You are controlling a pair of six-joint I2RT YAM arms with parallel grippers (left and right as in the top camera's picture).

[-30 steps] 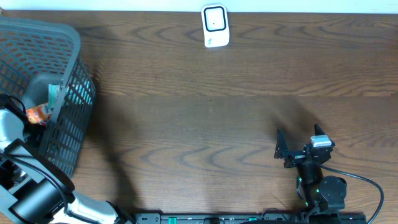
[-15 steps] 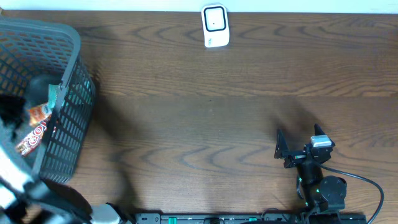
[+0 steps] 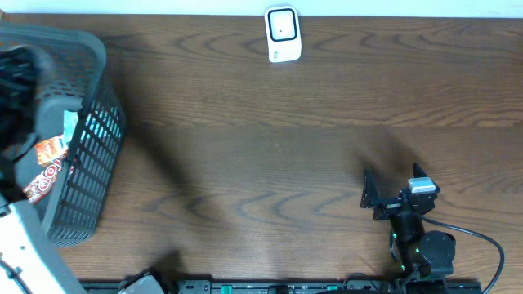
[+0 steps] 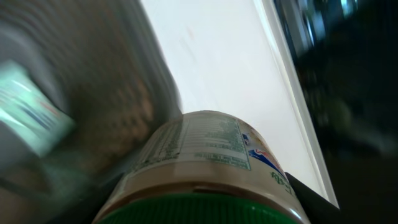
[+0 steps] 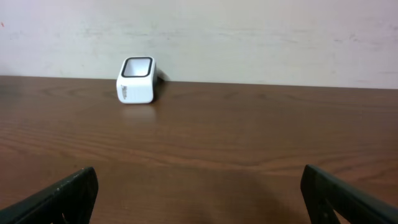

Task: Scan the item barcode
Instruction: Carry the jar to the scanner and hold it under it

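A jar [image 4: 199,155] with a green lid and a beige printed label fills the bottom of the left wrist view. My left gripper [image 4: 199,214] is shut on it at the lid end, and one dark finger [image 4: 314,202] shows at its right. In the overhead view the left arm is a dark blur [image 3: 16,90] above the grey basket [image 3: 91,155], with an orange and white label [image 3: 45,167] below it. The white scanner [image 3: 283,34] stands at the far edge of the table, also in the right wrist view [image 5: 135,79]. My right gripper [image 3: 395,184] rests open and empty near the front right.
A teal and white packet [image 3: 72,124] lies inside the basket, blurred in the left wrist view [image 4: 31,118]. The basket wall [image 4: 106,87] is close behind the jar. Brown wooden table [image 3: 270,163] stretches between basket, scanner and right arm.
The left arm has swung up and back over the basket, and the jar moved with it. The right arm and the scanner have not moved.
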